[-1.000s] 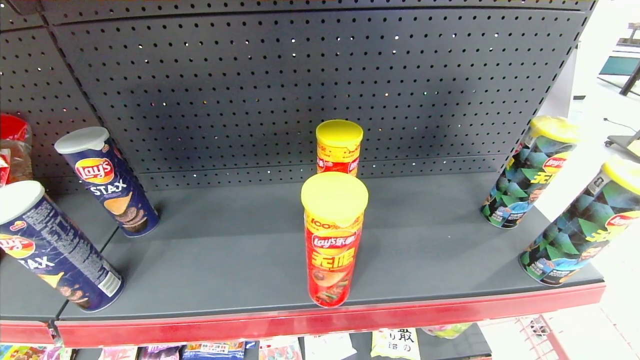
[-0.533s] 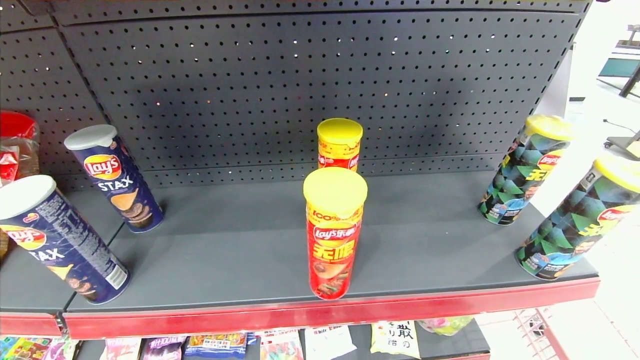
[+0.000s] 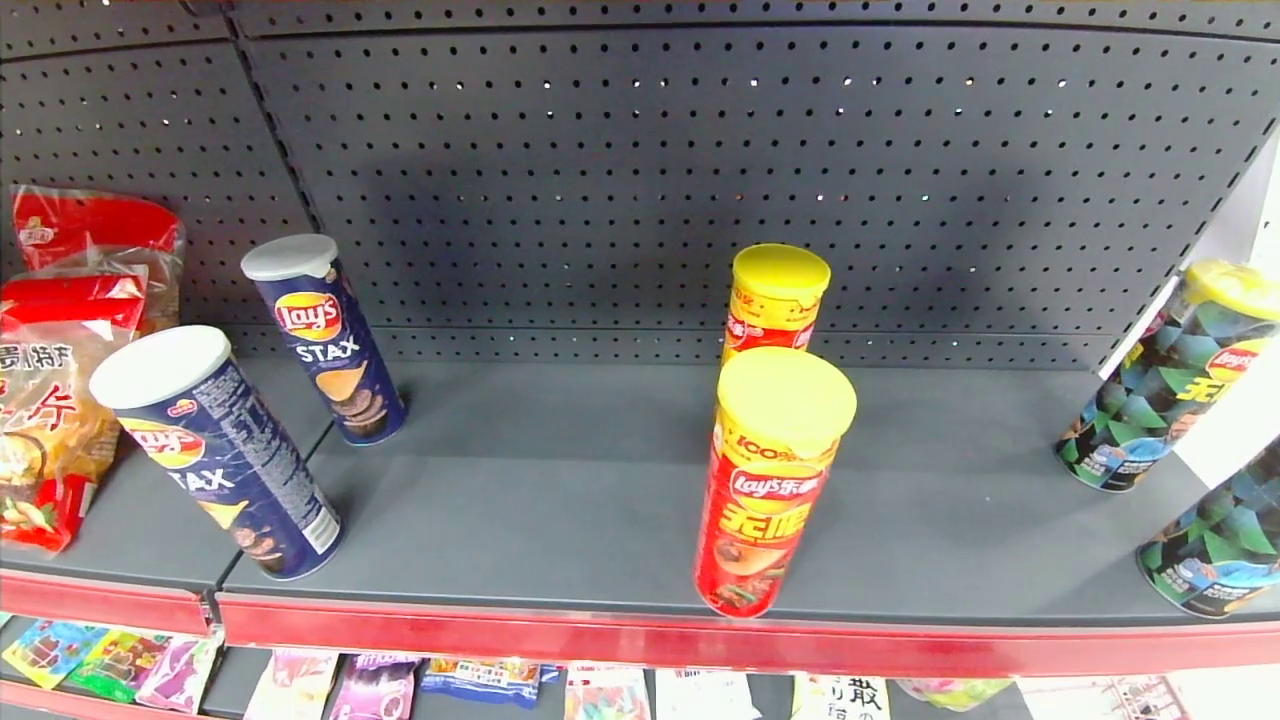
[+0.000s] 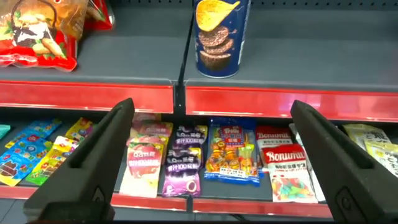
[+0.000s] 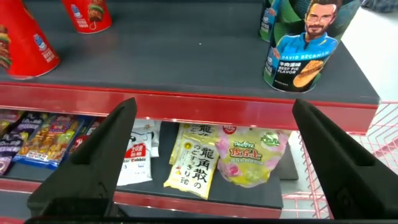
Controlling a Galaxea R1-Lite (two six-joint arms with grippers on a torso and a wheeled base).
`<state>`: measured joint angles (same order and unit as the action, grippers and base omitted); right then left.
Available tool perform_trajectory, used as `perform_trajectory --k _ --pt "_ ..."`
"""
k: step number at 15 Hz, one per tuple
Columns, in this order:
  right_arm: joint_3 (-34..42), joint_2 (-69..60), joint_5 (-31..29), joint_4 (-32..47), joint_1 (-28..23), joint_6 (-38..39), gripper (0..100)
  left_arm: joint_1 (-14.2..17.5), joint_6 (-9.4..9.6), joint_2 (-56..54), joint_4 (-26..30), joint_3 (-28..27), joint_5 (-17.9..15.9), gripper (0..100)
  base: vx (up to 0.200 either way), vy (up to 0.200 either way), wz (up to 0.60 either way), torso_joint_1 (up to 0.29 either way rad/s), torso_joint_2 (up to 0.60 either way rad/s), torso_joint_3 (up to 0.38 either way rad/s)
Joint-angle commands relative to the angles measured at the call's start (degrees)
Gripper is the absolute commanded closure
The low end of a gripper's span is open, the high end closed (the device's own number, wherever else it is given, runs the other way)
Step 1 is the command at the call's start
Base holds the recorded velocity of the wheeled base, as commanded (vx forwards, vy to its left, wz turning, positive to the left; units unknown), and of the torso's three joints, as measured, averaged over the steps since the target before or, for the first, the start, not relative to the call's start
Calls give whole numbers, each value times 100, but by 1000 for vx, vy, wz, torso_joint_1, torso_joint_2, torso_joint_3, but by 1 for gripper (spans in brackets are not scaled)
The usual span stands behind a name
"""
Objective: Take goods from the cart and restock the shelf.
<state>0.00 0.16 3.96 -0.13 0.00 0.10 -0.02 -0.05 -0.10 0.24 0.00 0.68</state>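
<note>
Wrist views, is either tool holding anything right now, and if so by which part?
Nothing is held. The left tool and the right tool are both open, with nothing between their fingers.

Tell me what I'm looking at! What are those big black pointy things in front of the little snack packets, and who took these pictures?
A robot with two arms took them. Its job is putting goods on a shop shelf. The big picture comes from a camera on its head, looking down at the grey shelf. On it stand blue tubes of crisps, red tubes with yellow lids, and dark patterned tubes on the right. Snack bags sit at the left.

The two smaller pictures come from cameras on the robot's wrists. The black pointy things are fingers. Each arm ends in a tool, a kind of hand: the left tool and the right tool. Both are open and hold nothing. Past them lie small packets on the shelf below.
</note>
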Motion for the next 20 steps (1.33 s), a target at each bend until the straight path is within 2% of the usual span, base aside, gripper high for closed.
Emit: perform_trajectory --k 1,6,8,9,10,11,12,13,15,16,17,18,20 --pt "0 -7 -1 -4 0 8 0 2 -4 10 2 0 2 0 0 0 0 0 0 0" --pt "0 2 -1 -4 0 17 0 2 -4 10 2 0 -24 0 0 0 0 0 0 0" --pt "0 -7 -1 -4 9 17 0 2 66 10 2 -9 -393 0 0 0 0 0 0 0" --pt "0 -7 -1 -4 0 17 0 2 154 19 -33 -105 -578 0 0 0 0 0 0 0" --pt "0 -7 -1 -4 0 8 0 -59 137 186 -51 -343 -789 0 0 0 0 0 0 0" --pt "0 -7 -1 -4 9 17 0 -296 -259 1996 -270 -1916 -1044 0 0 0 0 0 0 0" --pt "0 2 -1 -4 0 -1 0 -367 -663 2743 -402 -2760 -1176 0 0 0 0 0 0 0" --pt "0 -7 -1 -4 0 -1 0 -437 -628 3429 -394 -3243 -1378 0 0 0 0 0 0 0" --pt "0 -7 -1 -4 0 8 0 -586 -4 3965 -385 -3182 -1826 0 0 0 0 0 0 0" --pt "0 -7 -1 -4 0 -1 0 -683 392 4694 -437 -3076 -2055 0 0 0 0 0 0 0" --pt "0 -7 -1 -4 0 -1 0 -1008 532 5116 -455 -3085 -2151 0 0 0 0 0 0 0" --pt "0 -7 -1 -4 0 -1 0 -1395 664 5600 -490 -3085 -2090 0 0 0 0 0 0 0" --pt "0 -7 -1 -4 0 -1 0 -1861 752 6566 -1105 -3103 -2019 0 0 0 0 0 0 0"
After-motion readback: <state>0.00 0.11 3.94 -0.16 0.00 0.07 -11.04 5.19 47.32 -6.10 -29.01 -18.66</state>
